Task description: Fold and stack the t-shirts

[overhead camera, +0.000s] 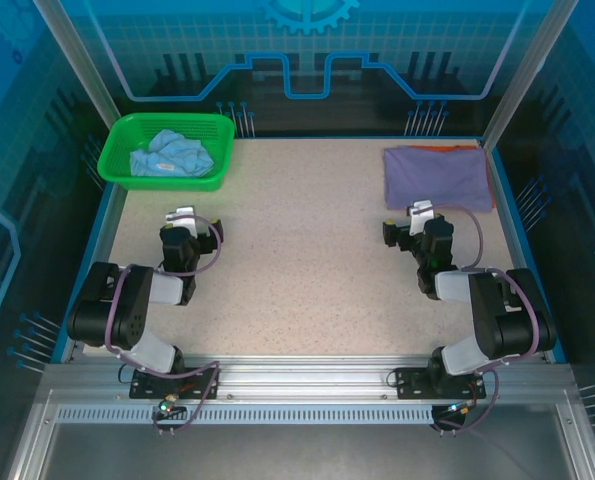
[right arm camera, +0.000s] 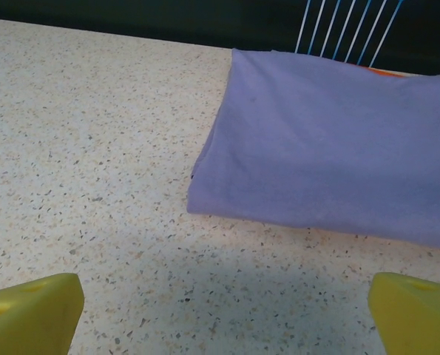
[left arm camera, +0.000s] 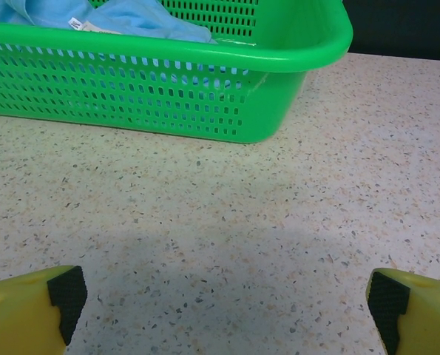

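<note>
A folded lavender-purple t-shirt (overhead camera: 437,177) lies flat at the back right of the table, also in the right wrist view (right arm camera: 330,163). A thin strip of orange t-shirt (overhead camera: 447,148) peeks out from under its far edge (right arm camera: 397,72). The light blue t-shirt (overhead camera: 172,155) sits crumpled inside the green basket (overhead camera: 117,168) at the back left, and shows over the basket rim (left arm camera: 131,18). My left gripper (overhead camera: 184,222) is open above bare table, short of the basket (left arm camera: 227,310). My right gripper (overhead camera: 420,217) is open just in front of the purple shirt (right arm camera: 227,310), touching nothing.
The speckled beige table (overhead camera: 307,260) is bordered by a blue rim and metal frame posts. The green basket's perforated wall (left arm camera: 168,96) stands close ahead of the left gripper. Both arms reach forward from the front edge.
</note>
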You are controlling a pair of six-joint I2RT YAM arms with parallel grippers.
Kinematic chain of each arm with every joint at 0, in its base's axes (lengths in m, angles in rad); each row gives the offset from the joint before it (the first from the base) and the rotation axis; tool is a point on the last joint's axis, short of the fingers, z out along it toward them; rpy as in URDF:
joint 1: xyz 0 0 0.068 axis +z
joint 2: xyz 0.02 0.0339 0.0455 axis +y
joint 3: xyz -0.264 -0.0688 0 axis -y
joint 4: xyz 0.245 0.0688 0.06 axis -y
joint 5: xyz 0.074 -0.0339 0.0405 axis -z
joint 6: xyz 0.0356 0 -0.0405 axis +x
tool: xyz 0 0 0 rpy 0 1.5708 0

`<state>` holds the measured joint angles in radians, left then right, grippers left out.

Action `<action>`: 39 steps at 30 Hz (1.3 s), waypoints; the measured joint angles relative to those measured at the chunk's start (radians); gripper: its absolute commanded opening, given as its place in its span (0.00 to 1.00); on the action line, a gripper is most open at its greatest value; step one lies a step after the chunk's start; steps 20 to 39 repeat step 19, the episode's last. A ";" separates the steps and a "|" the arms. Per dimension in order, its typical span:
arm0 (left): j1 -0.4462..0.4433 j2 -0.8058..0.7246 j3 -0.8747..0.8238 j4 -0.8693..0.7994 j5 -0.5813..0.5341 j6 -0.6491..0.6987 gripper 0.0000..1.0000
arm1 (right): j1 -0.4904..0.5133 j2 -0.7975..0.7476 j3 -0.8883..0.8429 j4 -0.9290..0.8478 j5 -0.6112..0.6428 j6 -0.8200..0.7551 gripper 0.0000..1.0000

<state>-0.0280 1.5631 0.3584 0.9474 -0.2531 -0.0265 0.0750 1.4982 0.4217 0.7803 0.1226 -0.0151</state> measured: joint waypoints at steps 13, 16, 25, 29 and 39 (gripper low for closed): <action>0.000 0.000 0.000 0.000 0.000 0.000 0.99 | -0.004 0.000 0.000 -0.020 -0.028 0.000 1.00; 0.000 0.000 0.000 0.000 0.000 0.000 0.99 | -0.004 0.000 0.000 -0.022 -0.031 0.000 1.00; 0.000 0.000 0.000 0.000 0.000 0.000 0.99 | -0.004 0.000 0.000 -0.022 -0.031 0.000 1.00; 0.000 0.000 0.000 0.000 0.000 0.000 0.99 | -0.004 0.000 0.000 -0.022 -0.031 0.000 1.00; 0.000 0.000 0.000 0.000 0.000 0.000 0.99 | -0.004 0.000 0.000 -0.022 -0.031 0.000 1.00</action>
